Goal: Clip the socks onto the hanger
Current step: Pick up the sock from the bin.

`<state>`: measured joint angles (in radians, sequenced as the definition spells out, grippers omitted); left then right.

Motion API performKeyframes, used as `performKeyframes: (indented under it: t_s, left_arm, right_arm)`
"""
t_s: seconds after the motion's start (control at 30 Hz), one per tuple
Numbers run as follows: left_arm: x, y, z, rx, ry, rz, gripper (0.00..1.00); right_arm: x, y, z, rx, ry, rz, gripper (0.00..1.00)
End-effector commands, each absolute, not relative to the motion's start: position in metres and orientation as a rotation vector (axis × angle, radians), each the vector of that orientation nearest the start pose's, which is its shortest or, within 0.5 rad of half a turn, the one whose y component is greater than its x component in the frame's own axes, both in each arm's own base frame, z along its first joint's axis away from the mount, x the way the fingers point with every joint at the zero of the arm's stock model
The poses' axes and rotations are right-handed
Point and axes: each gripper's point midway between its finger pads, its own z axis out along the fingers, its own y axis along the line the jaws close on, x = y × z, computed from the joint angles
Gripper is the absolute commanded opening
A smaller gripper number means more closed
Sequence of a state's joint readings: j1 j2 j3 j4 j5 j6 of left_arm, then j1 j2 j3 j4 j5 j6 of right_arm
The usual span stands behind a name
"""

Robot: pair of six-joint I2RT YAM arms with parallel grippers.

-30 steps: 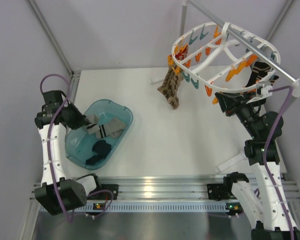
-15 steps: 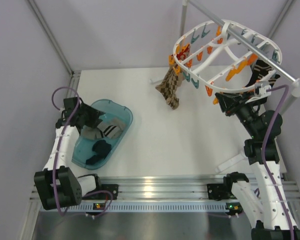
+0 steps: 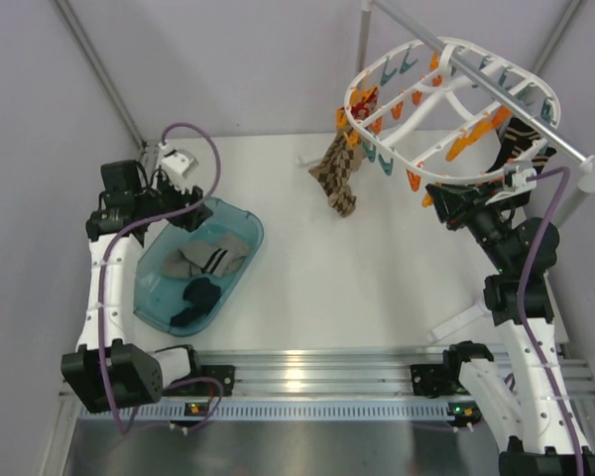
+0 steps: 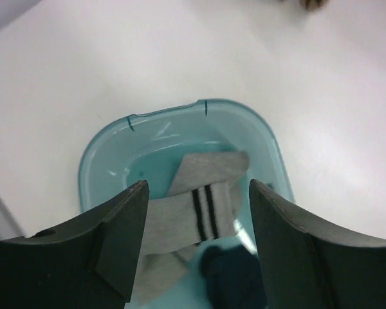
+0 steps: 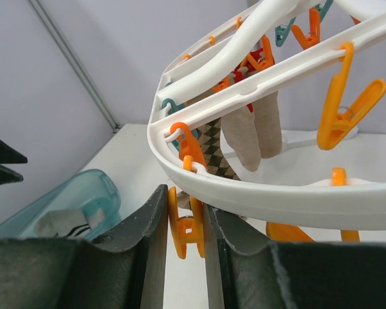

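My left gripper [image 3: 183, 212] hangs open over the far rim of the teal tub [image 3: 240, 215], holding nothing. In the left wrist view, a grey sock [image 4: 209, 172] with two black stripes and a dark navy sock [image 4: 235, 275] lie in the tub below my left gripper [image 4: 198, 193]. My right gripper [image 5: 185, 226] is shut on an orange peg [image 5: 188, 232] that dangles from the white hanger [image 5: 276, 201] at its near rim. A brown zigzag sock [image 3: 337, 180] and a black striped sock [image 3: 517, 140] hang clipped to the hanger [image 3: 405, 159]. Beige socks [image 5: 252, 134] hang behind the rim.
The hanger dangles from a metal rod [image 3: 496, 91] that crosses the back right corner. Purple-grey walls close the table at the back and on both sides. The tub [image 4: 170, 113] sits at the left, and the aluminium rail [image 3: 307, 375] runs along the near edge.
My left gripper has opened and risen out of the tub, moving back toward its far rim. The right arm and the hanger have stayed put.
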<state>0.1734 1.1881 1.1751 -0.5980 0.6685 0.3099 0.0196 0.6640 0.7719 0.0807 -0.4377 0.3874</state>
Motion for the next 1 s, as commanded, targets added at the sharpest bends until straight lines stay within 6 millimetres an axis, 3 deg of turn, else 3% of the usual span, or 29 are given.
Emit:
performKeyframes:
  t_s: [0.0, 0.03, 0.07, 0.2, 0.23, 0.27, 0.33, 0.4, 0.43, 0.47, 0.63, 0.83, 0.97]
  left_arm:
    - [0.288, -0.05, 0.218, 1.322, 1.846, -0.392, 0.68]
    - [0.285, -0.045, 0.2, 1.52, 1.778, -0.383, 0.68]
    - [0.282, -0.042, 0.197, 1.593, 1.77, -0.386, 0.68]
    - [0.277, -0.039, 0.165, 1.715, 1.75, -0.513, 0.77]
    - [0.279, -0.039, 0.162, 1.792, 1.661, -0.499, 0.8]
    - [0.28, -0.039, 0.156, 1.802, 1.64, -0.511, 0.87]
    - [0.296, -0.039, 0.15, 1.794, 1.582, -0.459, 0.88]
    - [0.295, -0.045, 0.135, 1.781, 1.545, -0.466, 0.87]
    - [0.311, -0.043, 0.136, 1.795, 1.469, -0.355, 0.87]
    - [0.303, -0.047, 0.121, 1.782, 1.462, -0.375, 0.87]
    - [0.309, -0.048, 0.096, 1.801, 1.399, -0.322, 0.87]
    - [0.321, -0.04, 0.078, 1.828, 1.435, -0.337, 0.88]
    - [0.316, -0.038, 0.064, 1.888, 1.426, -0.355, 0.88]
  right_arm:
    - [0.275, 0.099, 0.366, -0.162, 1.426, 0.642, 0.0]
    - [0.275, 0.099, 0.365, -0.163, 1.428, 0.642, 0.0]
    - [0.275, 0.101, 0.365, -0.165, 1.431, 0.65, 0.0]
    - [0.275, 0.101, 0.366, -0.168, 1.43, 0.654, 0.0]
    - [0.275, 0.101, 0.366, -0.169, 1.429, 0.654, 0.0]
    - [0.275, 0.101, 0.365, -0.172, 1.433, 0.649, 0.0]
    - [0.275, 0.101, 0.366, -0.179, 1.433, 0.64, 0.0]
    - [0.275, 0.1, 0.364, -0.183, 1.44, 0.634, 0.0]
    - [0.275, 0.1, 0.363, -0.183, 1.442, 0.634, 0.0]
    - [0.275, 0.1, 0.363, -0.183, 1.44, 0.634, 0.0]
    - [0.276, 0.101, 0.362, -0.183, 1.449, 0.636, 0.0]
    - [0.279, 0.101, 0.358, -0.181, 1.461, 0.636, 0.0]
    - [0.279, 0.1, 0.359, -0.179, 1.462, 0.633, 0.0]
